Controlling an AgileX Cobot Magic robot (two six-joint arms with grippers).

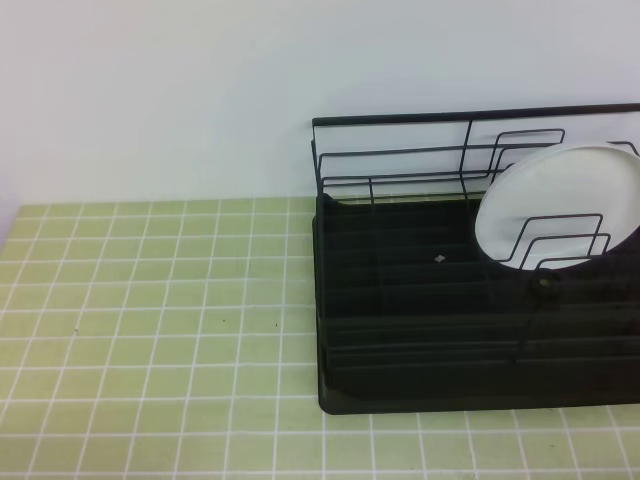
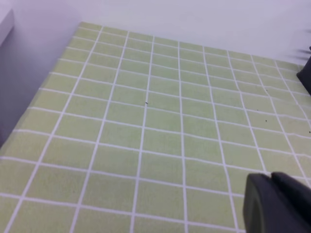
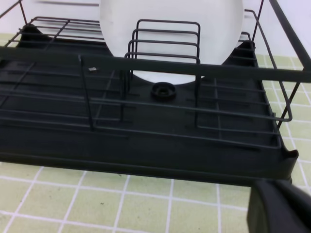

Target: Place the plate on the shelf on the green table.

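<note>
Right wrist: plate (image 3: 170, 29) beyond fingers (image 3: 279, 208)

white plate (image 1: 572, 200) upright in black rack (image 1: 420, 340), on green tiled table (image 1: 150, 330)

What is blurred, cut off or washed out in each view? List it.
Exterior high: soft overall, the plate and black rack cut by the right edge. Left wrist: sharp green tiles, a blurred dark pincer part at the corner. Right wrist: plate overexposed, featureless; near rail blurred.
</note>
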